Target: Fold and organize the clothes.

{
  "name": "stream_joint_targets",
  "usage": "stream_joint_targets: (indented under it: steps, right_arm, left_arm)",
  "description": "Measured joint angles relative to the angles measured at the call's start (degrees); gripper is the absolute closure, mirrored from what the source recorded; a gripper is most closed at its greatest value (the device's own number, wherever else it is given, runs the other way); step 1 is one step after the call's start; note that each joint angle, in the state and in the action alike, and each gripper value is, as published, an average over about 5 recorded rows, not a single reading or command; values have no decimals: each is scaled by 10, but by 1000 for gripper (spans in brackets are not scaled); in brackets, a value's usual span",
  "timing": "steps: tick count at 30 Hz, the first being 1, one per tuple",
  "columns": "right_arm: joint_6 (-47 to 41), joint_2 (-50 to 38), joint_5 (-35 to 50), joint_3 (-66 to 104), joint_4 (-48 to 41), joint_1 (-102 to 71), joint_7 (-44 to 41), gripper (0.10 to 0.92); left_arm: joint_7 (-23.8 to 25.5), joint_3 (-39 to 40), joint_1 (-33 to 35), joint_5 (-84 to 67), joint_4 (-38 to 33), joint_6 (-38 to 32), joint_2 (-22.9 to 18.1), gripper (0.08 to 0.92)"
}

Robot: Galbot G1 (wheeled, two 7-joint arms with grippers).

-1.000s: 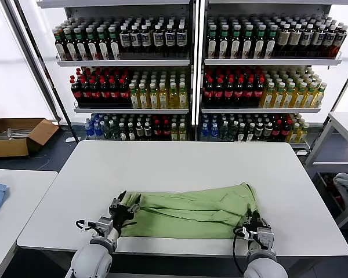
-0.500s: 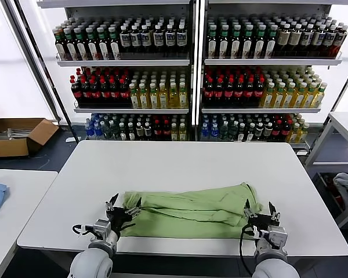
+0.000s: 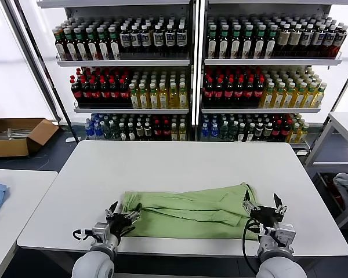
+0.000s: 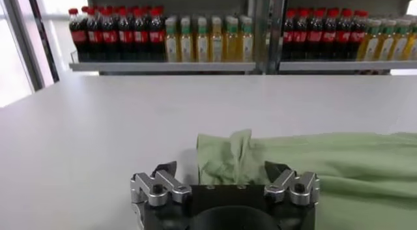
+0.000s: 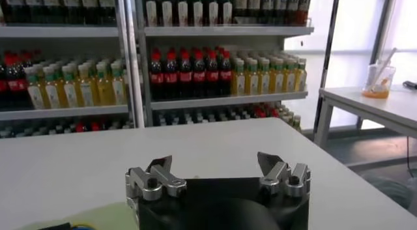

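Polo shirt (image 3: 188, 211), light green, folded into a long band near the front edge of the white table (image 3: 180, 162). Left gripper (image 3: 122, 213) and right gripper (image 3: 265, 207) stand at its two ends, jaws apart, holding nothing. Risk: the loose upper layer may slide or unfold if regrasped unevenly.

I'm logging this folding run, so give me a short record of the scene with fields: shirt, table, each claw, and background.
shirt: light green polo shirt, folded into a long band lying flat across the near part of the table
table: white table
left claw: open, at the shirt's left end, holding nothing
right claw: open, just off the shirt's right end, holding nothing
background: shelves of bottles; cardboard box on the floor at left
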Motion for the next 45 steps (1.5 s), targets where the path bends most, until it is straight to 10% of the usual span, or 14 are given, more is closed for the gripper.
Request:
stream_joint_targets:
  steps: [24, 45]
  right_arm:
    - [-8, -7, 6, 1, 18, 16, 7, 203]
    - [-12, -5, 8, -12, 17, 34, 10, 203]
  left_arm:
    - [6, -29, 9, -25, 7, -3, 7, 869]
    - [30, -247, 11, -75, -18, -1, 209, 895]
